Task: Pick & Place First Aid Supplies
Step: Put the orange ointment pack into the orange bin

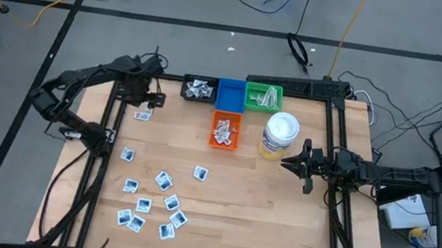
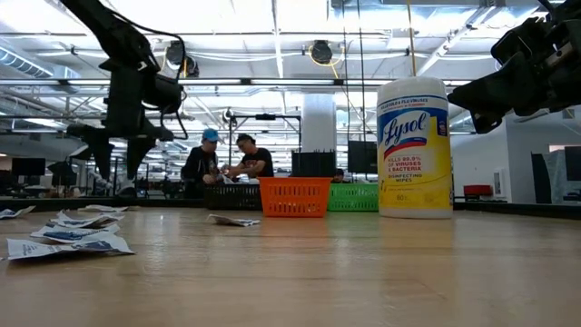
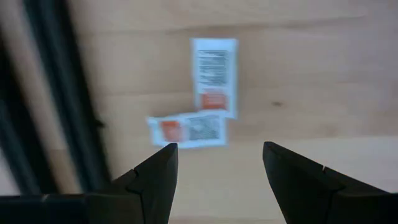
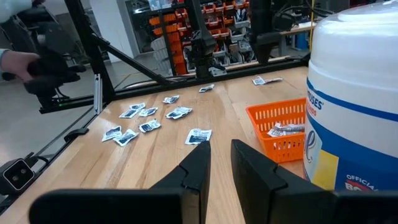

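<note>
Two small flat white packets with red-orange print (image 3: 205,93) lie on the pale wooden table (image 1: 261,206) near its left rear edge, one lengthwise and one crosswise, their ends meeting in an L; whether they overlap is hard to judge. The left gripper (image 3: 217,165) hangs directly above them with its fingers spread and nothing between them; both packets show in the gap just ahead of the fingertips, apart from them. The black frame rail (image 3: 56,93) of the rig runs close beside the crosswise packet.

Nearer the front left, a loose scatter of square white packets with blue and dark print (image 1: 151,200) lies flat on the wood, well apart from either gripper.

Along the rear edge stand four small baskets: a black mesh basket (image 1: 199,89) holding white packets, a blue basket (image 1: 229,93), a green basket (image 1: 263,96) holding pale strips, and in front of the blue one an orange basket (image 1: 225,131) holding white packets. A white and yellow tub of disinfecting wipes (image 1: 278,137) stands upright just right of the orange basket.

The right gripper (image 1: 291,162) waits above the table just beside the tub, fingers nearly together and holding nothing.

Two people (image 2: 227,163) show in the room beyond the table.
</note>
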You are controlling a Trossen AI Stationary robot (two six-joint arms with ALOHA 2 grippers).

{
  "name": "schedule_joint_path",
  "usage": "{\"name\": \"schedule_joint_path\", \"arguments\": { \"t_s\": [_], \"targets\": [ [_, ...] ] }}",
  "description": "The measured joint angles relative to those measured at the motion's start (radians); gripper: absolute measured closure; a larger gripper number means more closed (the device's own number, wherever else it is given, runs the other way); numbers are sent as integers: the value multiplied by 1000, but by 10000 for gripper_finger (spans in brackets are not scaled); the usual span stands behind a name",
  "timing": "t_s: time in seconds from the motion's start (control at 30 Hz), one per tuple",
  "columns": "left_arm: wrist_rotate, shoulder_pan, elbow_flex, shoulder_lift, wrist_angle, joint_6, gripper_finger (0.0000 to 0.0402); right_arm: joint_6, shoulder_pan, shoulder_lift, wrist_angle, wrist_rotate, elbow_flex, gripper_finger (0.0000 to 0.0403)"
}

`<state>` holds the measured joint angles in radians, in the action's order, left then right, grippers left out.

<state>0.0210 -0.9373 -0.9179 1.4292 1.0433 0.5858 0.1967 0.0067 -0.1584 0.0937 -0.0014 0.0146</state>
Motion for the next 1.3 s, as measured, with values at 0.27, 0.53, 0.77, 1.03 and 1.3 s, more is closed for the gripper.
{"name": "schedule_joint_path", "arguments": {
  "t_s": [0.27,0.53,0.77,1.03,1.3],
  "targets": [
    [-98,1,2,39,-89,3,160,0,0,0,0,0,0,344],
    [-171,32,9,133,-157,66,160,0,0,0,0,0,0,344],
    [-164,66,77,181,-240,90,160,0,0,0,0,0,0,344],
    [-170,76,94,180,-298,58,176,0,0,0,0,0,0,344],
    [-147,77,94,181,-297,57,316,0,0,0,0,0,0,344]
  ]
}}
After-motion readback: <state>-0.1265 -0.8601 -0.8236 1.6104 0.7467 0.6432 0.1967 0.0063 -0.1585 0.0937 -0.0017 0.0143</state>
